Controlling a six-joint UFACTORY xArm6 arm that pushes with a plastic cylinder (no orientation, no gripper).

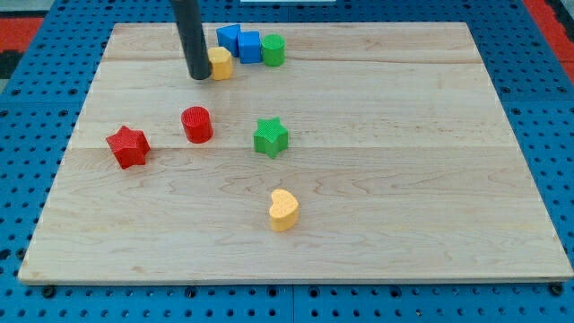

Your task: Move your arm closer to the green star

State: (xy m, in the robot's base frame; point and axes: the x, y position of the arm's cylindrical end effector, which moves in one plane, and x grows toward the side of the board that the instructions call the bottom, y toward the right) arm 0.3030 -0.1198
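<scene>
Right now my tip (199, 77) rests on the board (404, 179) near the view's top, seemingly touching the yellow block (220, 63) at its right; it is a bare rod with nothing that opens or closes. Below and right of it, well apart, sits the green star (270, 137). A red cylinder (196, 124) stands just below the tip.

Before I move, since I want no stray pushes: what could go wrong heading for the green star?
My tip sits right beside the yellow block, so the start could nudge it. The red cylinder lies left of a straight path; drifting left might clip it. Overshooting would push the green star itself.
</scene>
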